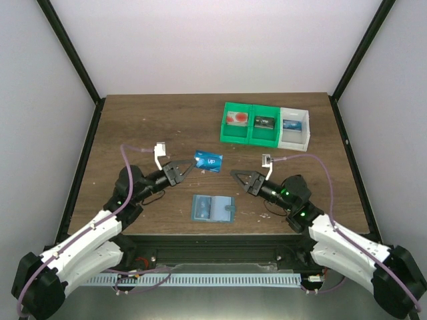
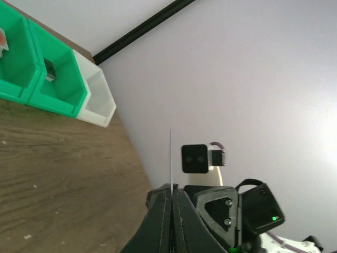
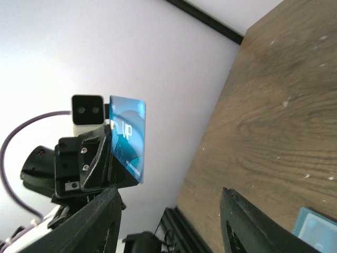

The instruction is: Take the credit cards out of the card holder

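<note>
The card holder [image 1: 212,208], a flat light-blue wallet, lies open on the table between the two arms; its corner [image 3: 317,230] shows in the right wrist view. My left gripper [image 1: 181,169] is shut on a blue credit card [image 1: 208,161] held above the table. In the left wrist view that card [image 2: 170,158] shows edge-on as a thin line rising from the closed left gripper [image 2: 172,188]. In the right wrist view the card [image 3: 128,138] faces the camera. My right gripper [image 1: 241,177] is open and holds nothing, a little right of the card; between its fingers [image 3: 169,197] is a wide gap.
Three joined bins stand at the back right: a green bin [image 1: 228,128] with a red card, a green bin [image 1: 256,136] with a dark card, a white bin [image 1: 301,138] with a blue card. The bins [image 2: 63,100] also show in the left wrist view.
</note>
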Robot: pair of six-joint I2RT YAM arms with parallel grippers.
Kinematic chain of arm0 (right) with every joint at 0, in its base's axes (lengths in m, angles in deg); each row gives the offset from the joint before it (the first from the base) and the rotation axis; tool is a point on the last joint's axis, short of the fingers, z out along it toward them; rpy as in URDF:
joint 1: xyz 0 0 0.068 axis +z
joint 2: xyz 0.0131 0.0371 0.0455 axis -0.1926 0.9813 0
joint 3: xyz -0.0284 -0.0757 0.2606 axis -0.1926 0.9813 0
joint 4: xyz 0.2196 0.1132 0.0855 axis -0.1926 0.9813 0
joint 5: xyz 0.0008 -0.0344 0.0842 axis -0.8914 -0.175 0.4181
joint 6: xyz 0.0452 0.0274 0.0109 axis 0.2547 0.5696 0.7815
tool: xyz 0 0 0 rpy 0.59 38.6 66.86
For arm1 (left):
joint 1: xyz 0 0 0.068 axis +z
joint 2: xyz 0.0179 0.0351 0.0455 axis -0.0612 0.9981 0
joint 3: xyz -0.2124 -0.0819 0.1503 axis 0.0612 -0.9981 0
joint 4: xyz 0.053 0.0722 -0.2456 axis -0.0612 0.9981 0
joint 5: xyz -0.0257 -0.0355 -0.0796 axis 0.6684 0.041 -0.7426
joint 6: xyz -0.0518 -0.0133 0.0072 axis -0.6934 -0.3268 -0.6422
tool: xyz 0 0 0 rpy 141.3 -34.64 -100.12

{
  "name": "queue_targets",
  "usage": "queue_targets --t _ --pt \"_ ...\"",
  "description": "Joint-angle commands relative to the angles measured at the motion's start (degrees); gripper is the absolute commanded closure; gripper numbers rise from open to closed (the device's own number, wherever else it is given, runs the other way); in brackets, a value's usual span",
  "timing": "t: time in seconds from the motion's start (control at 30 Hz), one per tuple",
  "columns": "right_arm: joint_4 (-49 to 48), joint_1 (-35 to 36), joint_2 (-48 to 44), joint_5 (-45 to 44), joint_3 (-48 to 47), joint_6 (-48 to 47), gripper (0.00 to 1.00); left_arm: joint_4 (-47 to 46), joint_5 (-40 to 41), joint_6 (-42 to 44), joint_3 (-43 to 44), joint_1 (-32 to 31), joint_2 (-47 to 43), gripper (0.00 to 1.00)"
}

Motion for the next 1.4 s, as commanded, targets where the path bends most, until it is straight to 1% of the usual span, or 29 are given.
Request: queue_targets --t 0.0,0.13,0.2,0.33,0.57,0.67,0.87,0.93,0.97,1.0,1.03,1.07,1.1,1.2,1.23,1.27,1.3,1.37 --pt "-14.9 -0.7 6.7 9.8 -1.0 7.0 0.46 -10.2 -0.6 -13.0 -2.9 0.2 -1.5 1.0" --pt "-22.4 -0.6 11.9 13.0 -1.7 10.8 0.46 -10.7 -0.2 -14.7 -3.4 0.2 -1.3 1.0" --pt "-24.2 -0.6 13.1 13.1 -1.8 11.6 0.46 -13.5 -0.1 -15.6 -4.1 0.2 -0.9 1.0" --pt "-25.4 -0.5 14.3 13.7 -2.5 12.6 0.46 -15.4 0.4 -16.8 -5.0 0.2 0.1 1.0" --pt "-24.8 -0.2 15.2 12.9 -3.9 13.0 0.46 -17.5 0.4 -18.1 -5.8 0.2 1.4 1.0" --pt "-23.9 -0.1 16.2 12.3 -4.8 13.1 0.49 -17.6 0.4 -18.3 -5.7 0.2 1.8 1.0" --pt "-24.7 0.2 19.4 12.8 -7.2 13.5 0.61 -17.7 0.3 -18.5 -6.3 0.2 2.4 1.0" --pt "-25.0 0.3 20.2 12.7 -7.6 13.6 0.67 -18.1 0.4 -18.6 -6.8 0.2 2.5 1.0" --pt "-25.2 0.3 20.5 12.5 -7.7 13.8 0.71 -18.2 0.5 -18.7 -6.9 0.3 2.5 1.0" --pt "-25.4 0.4 20.7 12.2 -7.5 13.8 0.78 -18.2 0.6 -18.7 -7.0 0.3 2.5 1.0" --pt "-25.9 0.4 20.8 11.9 -7.4 13.7 0.89 -18.2 0.6 -18.8 -7.1 0.2 2.5 1.0" --pt "-26.4 0.5 21.1 11.7 -7.2 13.7 0.97 -18.2 0.6 -18.8 -7.1 0.2 2.5 1.0" --pt "-26.8 0.5 21.1 11.7 -7.0 13.7 0.99 -18.2 0.6 -18.8 -7.1 0.2 2.5 1.0" --pt "-27.0 0.5 20.9 11.6 -6.3 13.3 1.0 -17.2 0.8 -18.7 -6.8 0.2 2.4 1.0" --pt "-26.4 0.5 20.5 11.3 -6.1 13.0 1.0 -16.5 0.9 -18.3 -6.6 0.2 2.3 0.97" --pt "-25.4 0.5 20.1 10.9 -6.0 12.5 0.99 -15.8 0.8 -17.8 -6.4 0.2 2.2 0.92" --pt "-24.2 0.5 19.5 10.5 -6.0 11.8 1.0 -14.4 0.8 -16.9 -6.0 0.2 2.0 0.82" --pt "-19.6 0.5 18.0 9.4 -6.2 9.6 0.99 -11.8 0.6 -12.5 -4.6 0.2 1.6 0.59"
